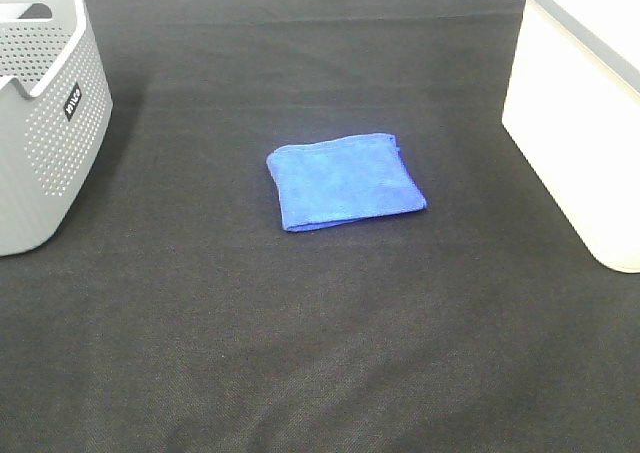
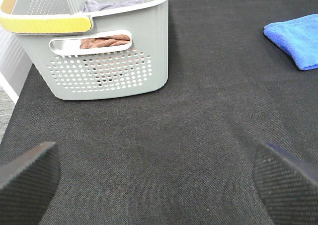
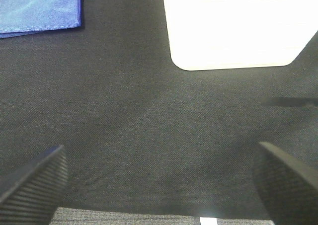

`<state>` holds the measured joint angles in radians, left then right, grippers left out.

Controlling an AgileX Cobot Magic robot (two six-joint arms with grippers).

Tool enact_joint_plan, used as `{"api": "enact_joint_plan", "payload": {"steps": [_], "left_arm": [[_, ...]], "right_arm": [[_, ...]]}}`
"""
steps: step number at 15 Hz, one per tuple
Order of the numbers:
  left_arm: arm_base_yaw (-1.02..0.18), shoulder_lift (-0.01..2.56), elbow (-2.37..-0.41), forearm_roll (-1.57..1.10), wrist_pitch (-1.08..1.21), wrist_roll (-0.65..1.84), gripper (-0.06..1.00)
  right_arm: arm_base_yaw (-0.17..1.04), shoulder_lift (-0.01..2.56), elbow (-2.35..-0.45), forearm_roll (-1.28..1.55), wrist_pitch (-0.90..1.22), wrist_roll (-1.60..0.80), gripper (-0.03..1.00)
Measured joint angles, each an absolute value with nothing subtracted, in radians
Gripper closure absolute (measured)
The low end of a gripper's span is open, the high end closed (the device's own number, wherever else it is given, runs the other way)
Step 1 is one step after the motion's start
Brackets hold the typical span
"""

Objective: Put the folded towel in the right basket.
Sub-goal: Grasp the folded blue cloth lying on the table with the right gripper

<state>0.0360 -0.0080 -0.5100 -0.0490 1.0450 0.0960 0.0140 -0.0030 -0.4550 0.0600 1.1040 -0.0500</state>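
Observation:
A folded blue towel (image 1: 345, 181) lies flat on the black cloth near the middle of the table. It also shows in the left wrist view (image 2: 296, 37) and the right wrist view (image 3: 39, 9). The right basket (image 1: 580, 113) is cream-white with a grey rim, at the right edge; its wall shows in the right wrist view (image 3: 238, 31). Neither gripper shows in the exterior high view. My left gripper (image 2: 156, 185) is open and empty over bare cloth. My right gripper (image 3: 159, 185) is open and empty, near the table's front edge.
A grey perforated basket (image 1: 45, 123) stands at the left edge; in the left wrist view this basket (image 2: 107, 61) has a yellow handle strip and holds grey and brownish cloths. The black cloth (image 1: 320, 353) covers the table.

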Motion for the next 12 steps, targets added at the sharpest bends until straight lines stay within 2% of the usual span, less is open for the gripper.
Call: {"api": "enact_joint_plan", "payload": {"steps": [12], "left_arm": [[0.036, -0.008, -0.51, -0.049, 1.045, 0.096, -0.04]], "right_arm": [[0.014, -0.003, -0.455, 0.06, 1.104, -0.052, 0.0]]}}
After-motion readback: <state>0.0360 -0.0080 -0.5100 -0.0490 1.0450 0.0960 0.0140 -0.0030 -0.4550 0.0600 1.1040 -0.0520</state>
